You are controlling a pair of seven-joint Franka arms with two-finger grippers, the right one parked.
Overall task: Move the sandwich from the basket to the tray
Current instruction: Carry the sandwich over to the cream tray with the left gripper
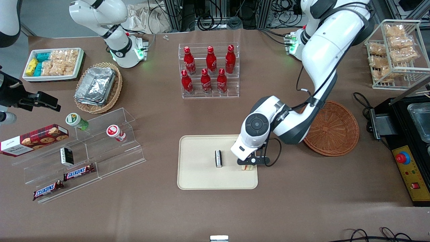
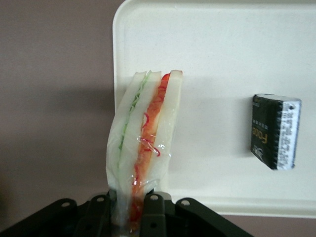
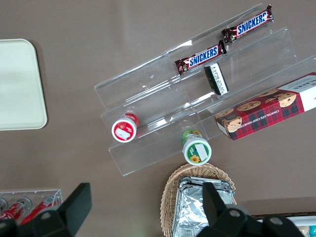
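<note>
Sandwich [image 2: 143, 143] clamped in gripper [image 1: 250, 165], low over tray [image 1: 198, 178] by edge nearest the emptied basket [image 1: 332, 129].
Wedge's long axis points away from the gripper, all of it over tray (small black packet [image 2: 275, 131] lies well apart).

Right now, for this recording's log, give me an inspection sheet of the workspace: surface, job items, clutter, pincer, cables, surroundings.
Surface: brown table.
Job's things: wrapped triangular sandwich with red and green filling, held over the cream rectangular tray; reddish-brown wicker basket holds nothing.
Clutter: small black-and-white packet on the tray; red bottles in a clear rack; foil containers in a tan basket; Snickers bars on clear steps.
Grippers: left pincer shut on the sandwich's end.
Cables: black cable beside the wicker basket.
Surroundings: wire rack of snack bags.
</note>
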